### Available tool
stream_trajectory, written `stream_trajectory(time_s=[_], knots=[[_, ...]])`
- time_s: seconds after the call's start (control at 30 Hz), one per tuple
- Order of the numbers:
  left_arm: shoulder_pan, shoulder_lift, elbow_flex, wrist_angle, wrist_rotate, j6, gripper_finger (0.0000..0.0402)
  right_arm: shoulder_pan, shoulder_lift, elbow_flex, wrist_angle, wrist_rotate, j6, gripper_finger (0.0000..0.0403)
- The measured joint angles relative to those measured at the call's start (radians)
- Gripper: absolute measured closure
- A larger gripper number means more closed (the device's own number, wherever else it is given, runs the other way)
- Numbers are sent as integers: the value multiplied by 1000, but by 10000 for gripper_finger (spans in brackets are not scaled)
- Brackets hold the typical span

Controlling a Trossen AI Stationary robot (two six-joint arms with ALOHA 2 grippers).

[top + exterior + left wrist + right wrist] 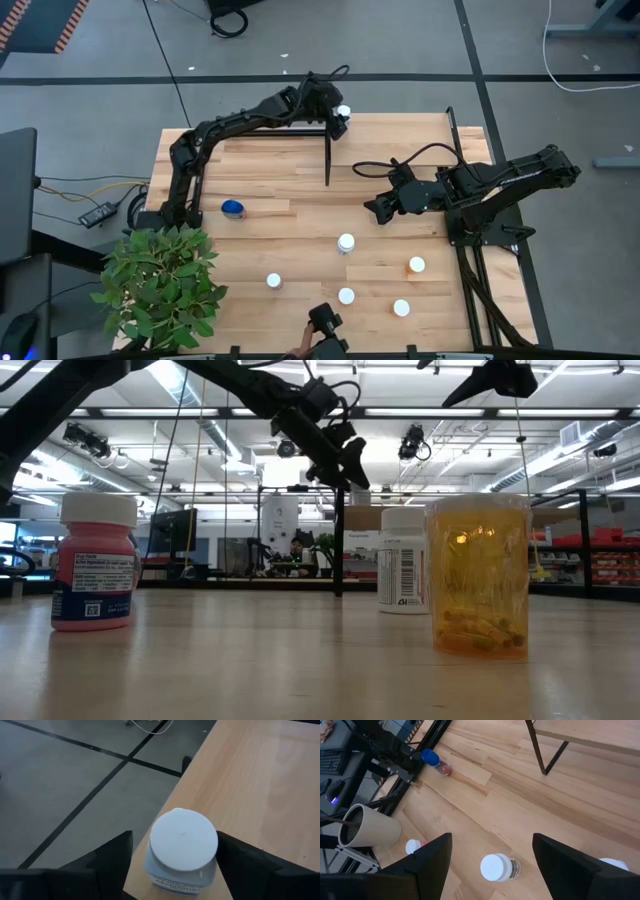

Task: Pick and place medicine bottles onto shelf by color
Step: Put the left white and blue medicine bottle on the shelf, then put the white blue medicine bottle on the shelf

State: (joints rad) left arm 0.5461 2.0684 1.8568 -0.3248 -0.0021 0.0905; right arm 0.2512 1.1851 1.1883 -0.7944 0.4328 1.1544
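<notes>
My left gripper [340, 118] reaches to the shelf [400, 130] at the table's far edge. It is open, one finger on either side of a white medicine bottle [184, 845] with a white cap. The bottle stands upright on its base near the corner of the shelf's light-wood panel [260, 785]. My right gripper [372, 210] hangs open and empty over the table's right half, above a white-capped bottle [499, 868]. Several more capped bottles [346, 295] stand on the near half of the table. A blue-capped one [233, 208] stands upright at the left. My left gripper comes at the white bottle slanting down from the table's left side. One finger [115, 855] stands clear of the bottle. The other finger [235, 855] is right beside the cap's rim [215, 842]; whether it touches, I cannot tell.
The shelf's black legs [328, 155] stand on the far part of the table. A leafy green plant [160, 285] fills the near left corner. A black device [325, 325] sits at the near edge. In the low view an orange bottle [480, 575] and a pink one [95, 565] stand close.
</notes>
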Motion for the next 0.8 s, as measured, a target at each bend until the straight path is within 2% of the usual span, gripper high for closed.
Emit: stream_trajectory(time_s=[0.23,0.5,0.67,0.8], knots=[[-14,0,70,-107,-1,25,87,0,0,0,0,0,-22,118],[-34,-2,183,-312,-1,83,79,0,0,0,0,0,-37,118],[-58,-3,287,-491,-1,79,79,0,0,0,-7,-10,-25,118],[-92,-3,418,-698,-1,51,79,0,0,0,-20,-25,39,118]])
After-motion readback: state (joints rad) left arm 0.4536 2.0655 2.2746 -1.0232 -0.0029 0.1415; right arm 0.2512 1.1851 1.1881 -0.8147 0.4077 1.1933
